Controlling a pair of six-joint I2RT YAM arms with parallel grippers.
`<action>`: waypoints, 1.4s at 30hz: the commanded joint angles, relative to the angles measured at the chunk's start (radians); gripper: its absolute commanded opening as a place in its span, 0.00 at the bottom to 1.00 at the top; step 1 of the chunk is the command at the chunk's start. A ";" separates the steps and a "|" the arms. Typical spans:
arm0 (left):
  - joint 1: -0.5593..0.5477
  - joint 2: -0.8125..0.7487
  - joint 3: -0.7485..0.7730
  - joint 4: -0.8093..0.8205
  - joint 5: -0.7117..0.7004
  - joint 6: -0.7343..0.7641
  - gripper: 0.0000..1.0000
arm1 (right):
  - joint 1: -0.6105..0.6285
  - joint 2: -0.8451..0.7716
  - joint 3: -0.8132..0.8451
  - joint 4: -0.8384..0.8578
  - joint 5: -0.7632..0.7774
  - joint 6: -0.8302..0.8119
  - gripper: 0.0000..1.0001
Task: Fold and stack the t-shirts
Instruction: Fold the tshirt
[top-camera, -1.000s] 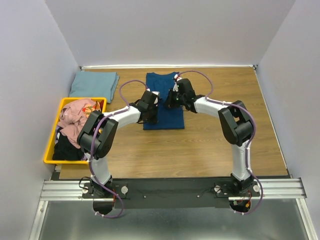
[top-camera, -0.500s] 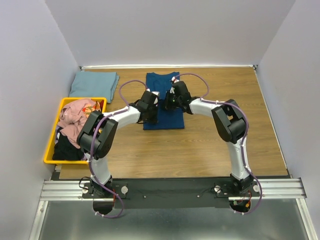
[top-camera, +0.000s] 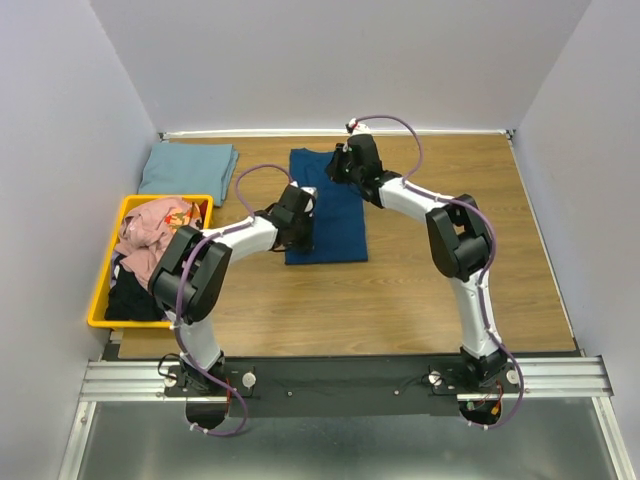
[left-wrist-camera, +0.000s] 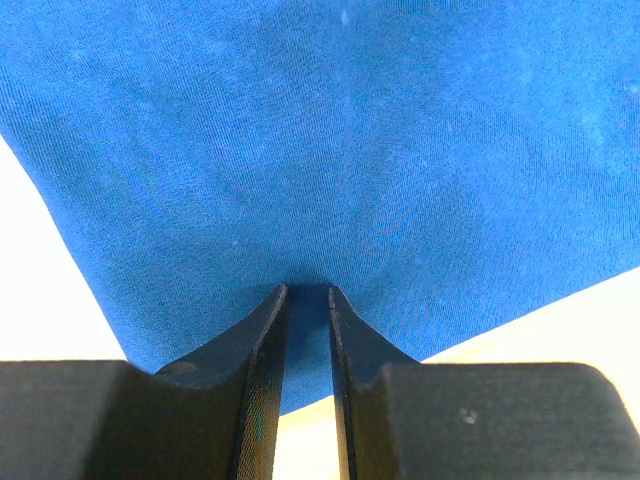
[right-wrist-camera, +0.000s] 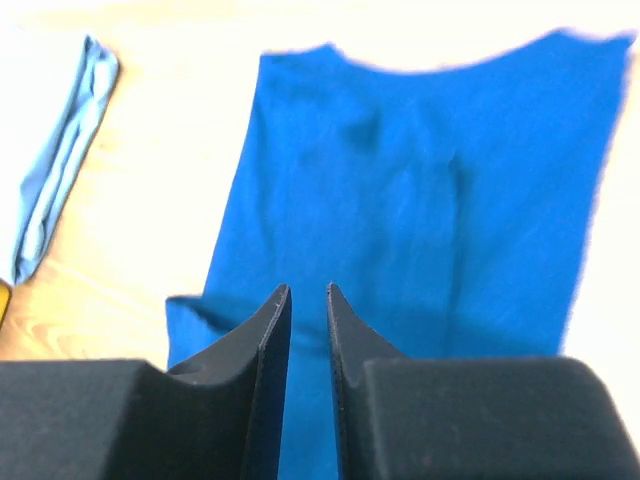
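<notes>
A dark navy t-shirt (top-camera: 335, 215) lies on the table as a long folded strip, and it fills the left wrist view (left-wrist-camera: 340, 140). My left gripper (top-camera: 297, 232) is slightly open, with its tips (left-wrist-camera: 307, 290) pressed down on the shirt near its left edge. My right gripper (top-camera: 337, 167) is slightly open and empty. It hovers over the far end of the same shirt (right-wrist-camera: 420, 200), fingers (right-wrist-camera: 308, 290) clear of the cloth. A folded pale grey-blue t-shirt (top-camera: 187, 168) lies at the far left (right-wrist-camera: 55, 150). A pink t-shirt (top-camera: 150, 235) and a black t-shirt (top-camera: 135, 300) lie crumpled in the bin.
The yellow plastic bin (top-camera: 97, 305) stands at the table's left edge, next to the left arm. Grey walls close in the table on the left, back and right. Bare wood shows to the right of and in front of the navy shirt.
My right gripper has moved from the middle of the navy shirt to its far end and lifted off it. My left gripper has barely shifted on the left edge.
</notes>
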 joint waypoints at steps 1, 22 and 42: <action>-0.002 -0.035 -0.037 -0.081 0.008 -0.012 0.30 | -0.012 -0.042 -0.004 0.001 -0.008 -0.068 0.28; 0.136 -0.312 -0.412 0.438 0.222 -0.340 0.29 | -0.129 -0.357 -0.858 0.614 -0.824 0.532 0.46; 0.244 -0.388 -0.509 0.509 0.275 -0.360 0.25 | -0.254 -0.364 -0.974 0.646 -0.842 0.555 0.52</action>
